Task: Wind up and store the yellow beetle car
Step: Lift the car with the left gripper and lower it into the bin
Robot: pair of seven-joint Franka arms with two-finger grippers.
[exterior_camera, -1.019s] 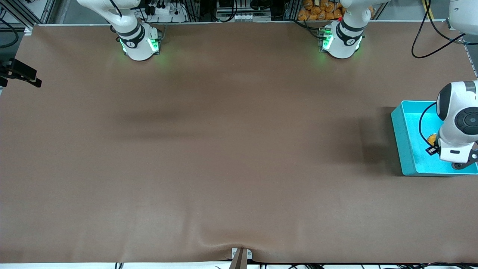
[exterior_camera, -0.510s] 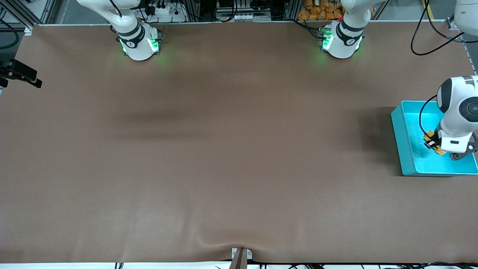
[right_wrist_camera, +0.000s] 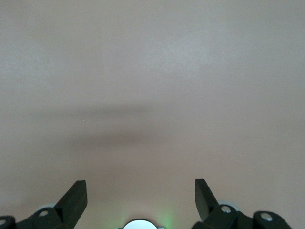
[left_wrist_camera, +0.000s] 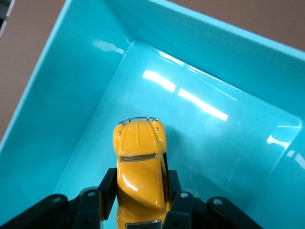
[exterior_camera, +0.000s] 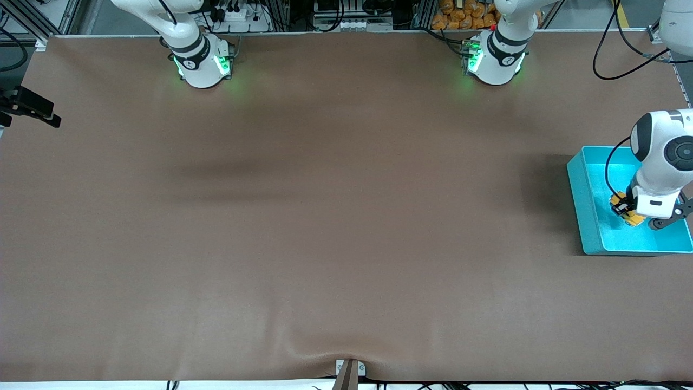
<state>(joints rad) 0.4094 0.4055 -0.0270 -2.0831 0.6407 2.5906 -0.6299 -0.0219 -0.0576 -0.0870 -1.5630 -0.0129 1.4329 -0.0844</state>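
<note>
While the front view shows the left gripper (exterior_camera: 628, 212) low inside the turquoise bin (exterior_camera: 586, 206) at the left arm's end of the desk (exterior_camera: 325, 216), the yellow beetle car (exterior_camera: 622, 208) is only a speck there. The left wrist view settles it: the car (left_wrist_camera: 140, 174) is clamped between closed fingers (left_wrist_camera: 102, 191), seemingly just above the bin floor (left_wrist_camera: 214, 143). Storing is in hand; next, the grip should let go. The right wrist view shows the waiting right gripper (right_wrist_camera: 140, 200) spread wide over bare desk.
</note>
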